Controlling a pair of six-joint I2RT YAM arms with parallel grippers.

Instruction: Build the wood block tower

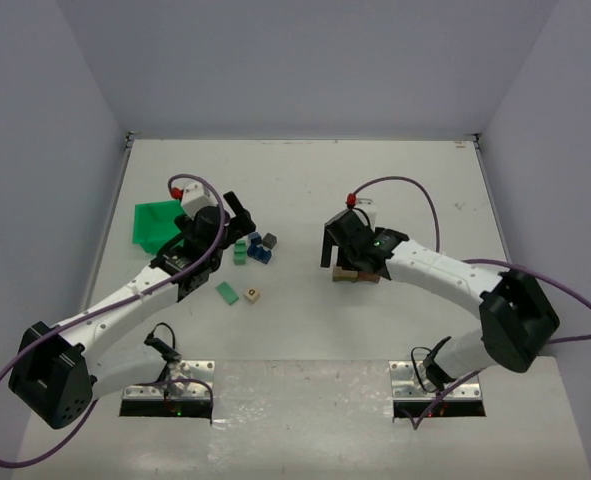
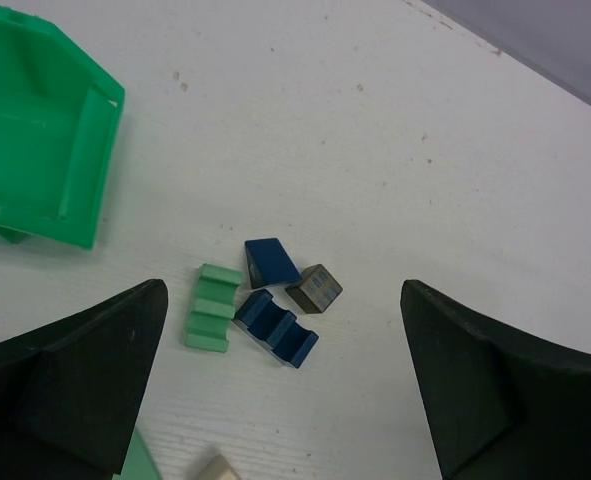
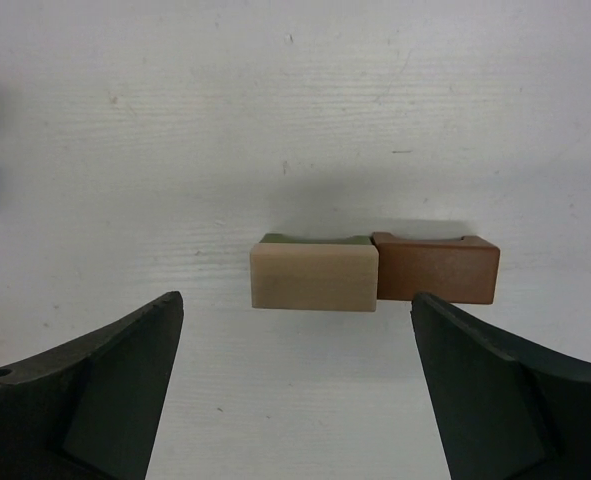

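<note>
The wood block tower (image 1: 358,273) is a low cluster: a tan block (image 3: 315,277) and a brown block (image 3: 435,268) side by side on the table, with a green piece (image 3: 310,238) just behind the tan one. My right gripper (image 3: 297,325) hovers open in front of them, fingers apart and touching nothing. My left gripper (image 2: 283,298) stands wide open above loose blocks: a green notched block (image 2: 213,307), a blue notched block (image 2: 276,328), a blue wedge (image 2: 271,262) and a grey cube (image 2: 314,288). Nothing is held.
A green plastic bin (image 1: 155,222) stands upright at the left, behind the left gripper (image 1: 233,226). A flat green block (image 1: 227,293) and a small tan cube (image 1: 252,296) lie nearer the arm bases. Grey walls close in the table on three sides.
</note>
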